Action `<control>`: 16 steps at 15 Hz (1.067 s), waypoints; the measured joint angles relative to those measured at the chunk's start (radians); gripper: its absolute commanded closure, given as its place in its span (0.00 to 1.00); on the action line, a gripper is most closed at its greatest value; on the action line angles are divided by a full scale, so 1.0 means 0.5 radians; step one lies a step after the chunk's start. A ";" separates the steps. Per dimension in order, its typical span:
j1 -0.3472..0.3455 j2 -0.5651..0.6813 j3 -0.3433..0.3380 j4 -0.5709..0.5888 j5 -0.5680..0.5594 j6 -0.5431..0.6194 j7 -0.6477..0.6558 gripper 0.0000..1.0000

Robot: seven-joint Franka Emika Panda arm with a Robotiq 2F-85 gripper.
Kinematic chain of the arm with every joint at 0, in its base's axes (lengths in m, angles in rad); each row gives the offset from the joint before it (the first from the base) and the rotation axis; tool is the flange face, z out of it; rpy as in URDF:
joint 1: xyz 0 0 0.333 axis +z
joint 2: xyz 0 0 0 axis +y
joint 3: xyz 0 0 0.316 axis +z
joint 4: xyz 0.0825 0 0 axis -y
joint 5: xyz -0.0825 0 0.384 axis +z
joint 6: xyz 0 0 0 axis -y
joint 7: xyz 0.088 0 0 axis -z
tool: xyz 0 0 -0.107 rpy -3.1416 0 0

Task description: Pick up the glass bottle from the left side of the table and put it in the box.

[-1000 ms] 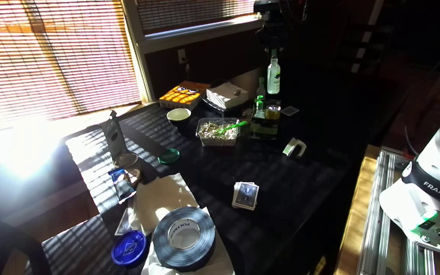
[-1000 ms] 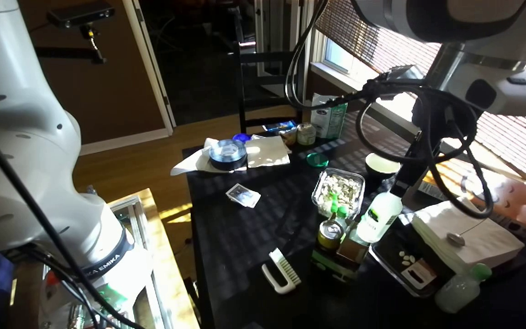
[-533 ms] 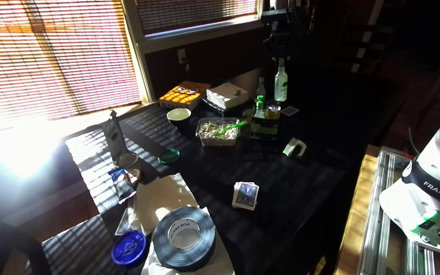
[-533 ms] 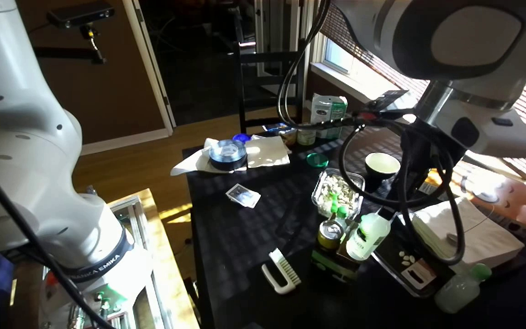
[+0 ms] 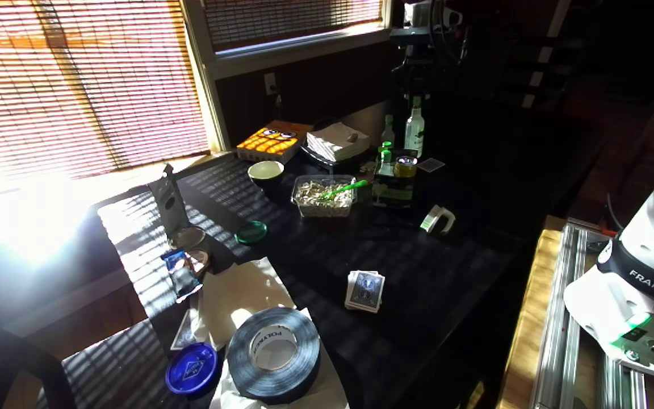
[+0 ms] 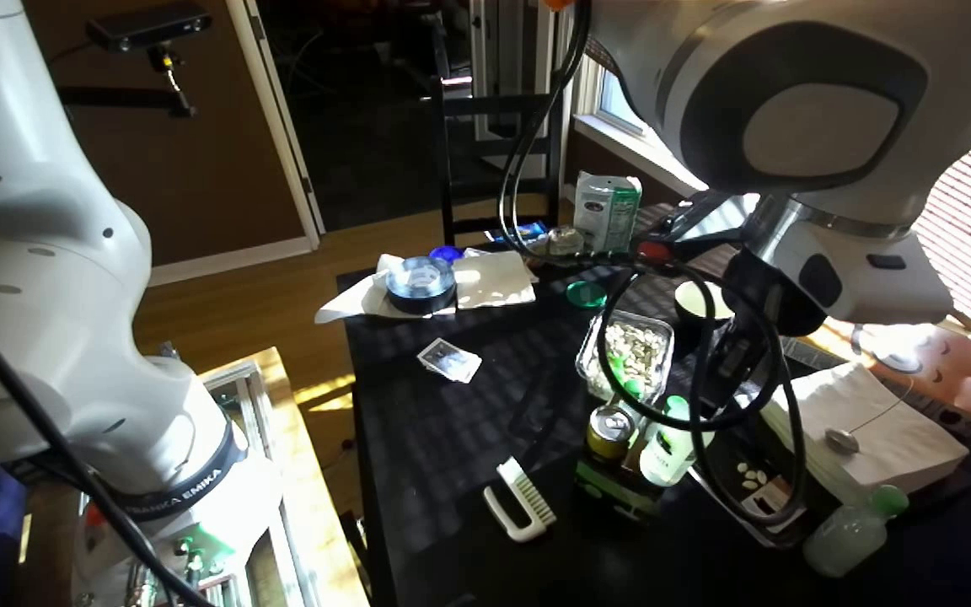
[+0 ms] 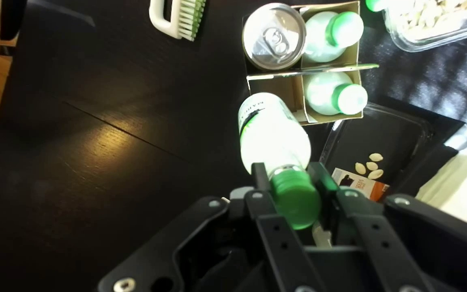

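Observation:
The glass bottle [image 7: 272, 132], pale translucent with a green cap and a label, is in my gripper [image 7: 288, 172], whose fingers close on the cap. It also shows in both exterior views [image 5: 415, 135] [image 6: 665, 458]. The box is a small dark cardboard carton with dividers [image 7: 333, 119] [image 5: 393, 196] [image 6: 616, 493]. It holds a can [image 7: 274, 36] and two green-capped bottles. One compartment [image 7: 279, 86] is bare. In the wrist view the bottle's base is beside that compartment's edge. Whether it touches the carton I cannot tell.
A seed tub [image 5: 324, 196] stands beside the carton. A white brush [image 6: 523, 502], a black tray [image 7: 379, 142], a napkin stack [image 6: 873, 430] and a yellow-orange box [image 5: 273, 142] lie around. Another green-capped bottle [image 6: 850, 535] stands on the table. A bowl [image 5: 265, 170] is near the tub.
My gripper has come down with the bottle held in it, close to the carton. In the exterior views the bottle has sunk lower beside the carton. The carton has not moved.

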 measured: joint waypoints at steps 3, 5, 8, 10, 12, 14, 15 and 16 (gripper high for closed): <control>0.002 -0.041 0.003 -0.072 0.016 0.068 0.000 0.93; 0.005 -0.066 0.011 -0.112 0.030 0.109 0.000 0.93; 0.008 -0.091 0.027 -0.154 0.034 0.137 0.000 0.93; 0.010 -0.094 0.037 -0.175 0.034 0.154 0.000 0.93; 0.011 -0.093 0.042 -0.193 0.034 0.176 0.000 0.93; 0.011 -0.093 0.044 -0.215 0.034 0.212 0.000 0.93; 0.011 -0.093 0.046 -0.228 0.034 0.235 0.000 0.93; 0.011 -0.092 0.048 -0.238 0.034 0.258 0.000 0.93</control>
